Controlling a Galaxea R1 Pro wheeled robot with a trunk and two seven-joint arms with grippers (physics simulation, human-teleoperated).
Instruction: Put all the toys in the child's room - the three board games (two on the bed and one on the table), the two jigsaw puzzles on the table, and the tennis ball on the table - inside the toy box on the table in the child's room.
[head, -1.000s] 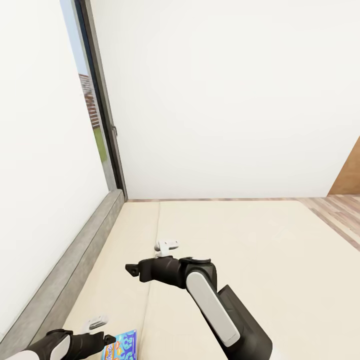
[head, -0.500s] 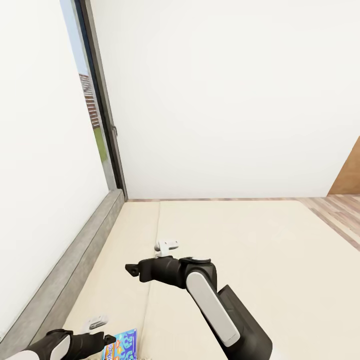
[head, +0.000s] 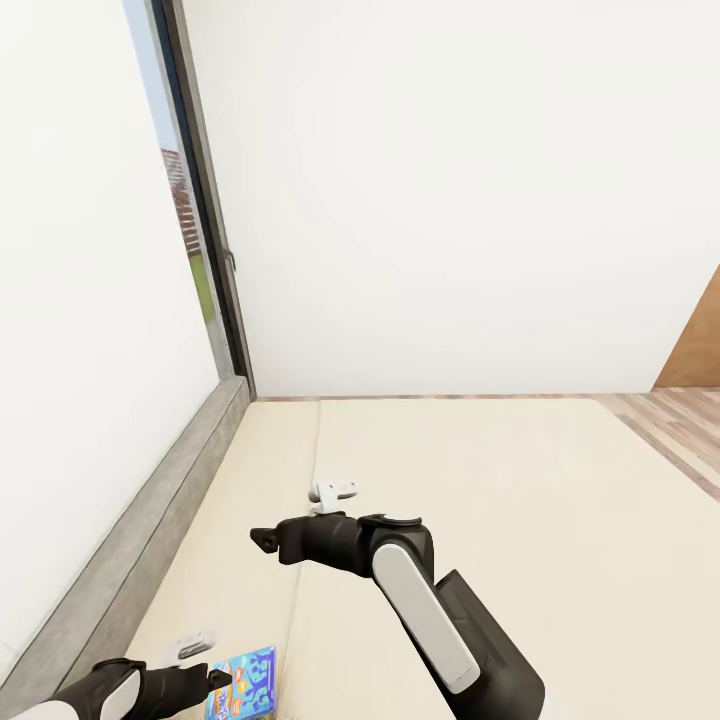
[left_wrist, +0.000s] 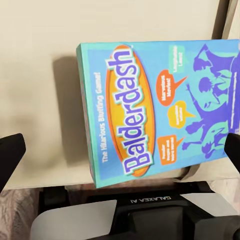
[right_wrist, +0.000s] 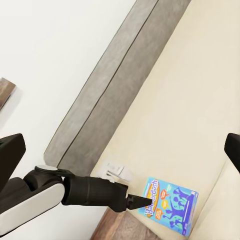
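Note:
A small blue board game (left_wrist: 155, 110) lettered Balderdash lies flat on the beige bed (head: 520, 500). It also appears as the blue board game (head: 245, 685) at the bottom edge of the head view and as the blue board game (right_wrist: 170, 205) in the right wrist view. My left gripper (left_wrist: 120, 150) hangs over it, open, its dark fingers (left_wrist: 10, 155) wide apart on either side of the box. In the head view the left gripper (head: 215, 680) sits at the box's left edge. My right gripper (head: 265, 540) hovers over the mattress farther up the bed, open and empty.
A low grey headboard (head: 150, 530) runs along the bed's left side under a white wall. A tall dark-framed window (head: 195, 250) stands beyond it. Wooden floor (head: 680, 420) shows past the bed's right edge, by a brown panel (head: 695, 350).
The whole head view has shifted very slightly, so the blue box shows a little more. Both arms hold the same pose.

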